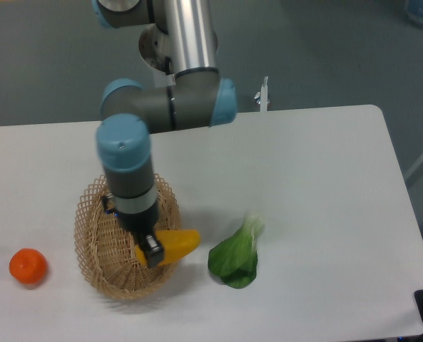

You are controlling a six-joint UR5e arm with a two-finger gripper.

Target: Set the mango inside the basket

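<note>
The mango [174, 246] is a smooth yellow-orange oval fruit held in my gripper [150, 251] over the right side of the basket [98, 228]. Its right end pokes out past the basket's right rim. The gripper is shut on the mango's left end and points straight down into the basket. The basket is a tan oval wicker one with a lattice rim, at the front left of the white table. The arm's wrist hides the basket's middle and much of its inside.
A round orange tangerine [28, 266] lies left of the basket near the table's front edge. A green leafy bok choy [235, 256] lies just right of the basket. The table's front edge runs close below the basket.
</note>
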